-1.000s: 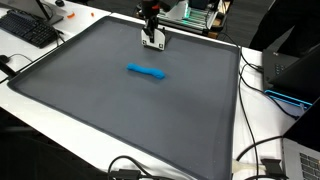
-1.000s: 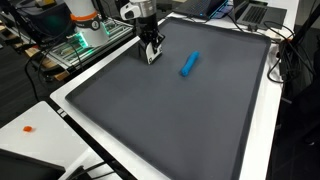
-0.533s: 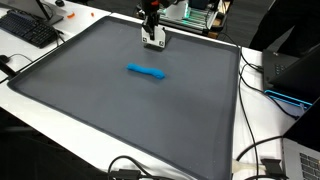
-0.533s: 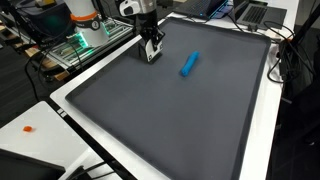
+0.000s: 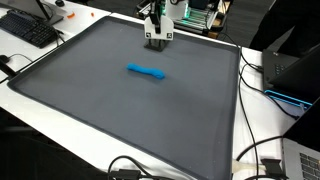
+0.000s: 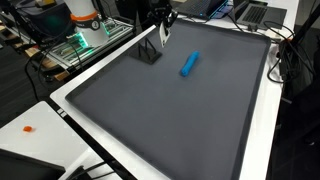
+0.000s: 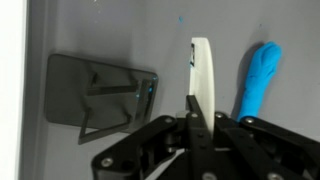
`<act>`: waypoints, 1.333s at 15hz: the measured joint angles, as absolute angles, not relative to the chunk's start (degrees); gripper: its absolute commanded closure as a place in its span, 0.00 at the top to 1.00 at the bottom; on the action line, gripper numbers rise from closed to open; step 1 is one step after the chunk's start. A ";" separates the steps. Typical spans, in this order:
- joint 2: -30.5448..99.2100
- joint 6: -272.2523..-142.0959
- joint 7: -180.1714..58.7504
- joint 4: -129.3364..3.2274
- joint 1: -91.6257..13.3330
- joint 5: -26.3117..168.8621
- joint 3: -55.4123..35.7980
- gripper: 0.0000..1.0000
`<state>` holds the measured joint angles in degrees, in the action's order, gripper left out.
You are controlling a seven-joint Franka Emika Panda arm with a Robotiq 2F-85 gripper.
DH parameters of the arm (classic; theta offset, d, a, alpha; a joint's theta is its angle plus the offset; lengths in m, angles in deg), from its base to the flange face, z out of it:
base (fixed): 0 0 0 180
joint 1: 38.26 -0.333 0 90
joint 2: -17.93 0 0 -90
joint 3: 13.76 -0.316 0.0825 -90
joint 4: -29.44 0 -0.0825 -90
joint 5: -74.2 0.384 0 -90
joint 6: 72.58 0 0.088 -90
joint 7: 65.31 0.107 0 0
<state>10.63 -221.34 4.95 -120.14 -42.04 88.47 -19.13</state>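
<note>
Hand (image 5: 157, 40) higher now; blue cylinder (image 5: 147, 71) flat, long axis crosswise

Matt grey mat (image 5: 90, 100), creased blue piece (image 5: 147, 71)

Your gripper (image 7: 195, 108) hangs over the dark grey rubber mat (image 7: 130, 30), near one of its edges. The thin white plastic strip (image 7: 202, 70) sticks out ahead from between the jaws. The blue elongated piece (image 7: 258, 80) lies flat on the mat to the right of the jaws, just beside the strip but not touching it. The white table (image 7: 10, 90) carrying the mat shows to the jaws' left. The black computer keyboard (image 5: 30, 30) sits on that table past a mat corner, well apart from the jaws.
</note>
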 measured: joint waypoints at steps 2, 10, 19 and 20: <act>10.91 -219.73 -1.12 -117.55 -43.53 90.18 -19.42 0.01; 18.60 -214.58 -23.17 -106.31 -46.69 91.80 -21.49 0.01; 28.39 -206.59 -45.11 -96.05 -46.74 87.07 -21.64 0.04; 29.06 -206.02 -46.39 -95.19 -46.74 86.23 -21.62 0.04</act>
<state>29.06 -206.02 -46.39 -95.19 -46.74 86.23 -21.62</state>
